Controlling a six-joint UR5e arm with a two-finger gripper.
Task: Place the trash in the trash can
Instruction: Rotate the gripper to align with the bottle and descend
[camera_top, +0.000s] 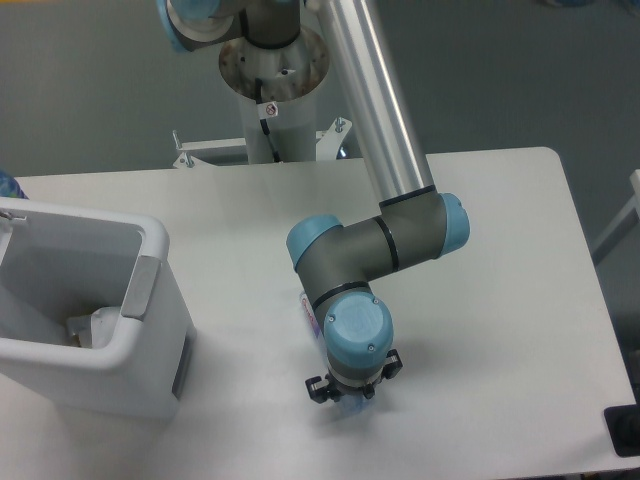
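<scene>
Trash, namely a clear plastic bottle (306, 312) mostly hidden under the wrist at the table's six o'clock, looked light, slick and crushable, best pinched mid-body, while the gripper (349, 392) hung over it, its jaws open.

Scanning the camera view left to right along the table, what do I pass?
White boxy plastic trash can with crumpled white wrapper inside → clear plastic bottle with red-blue label, mostly hidden under the arm → bare white table.
</scene>
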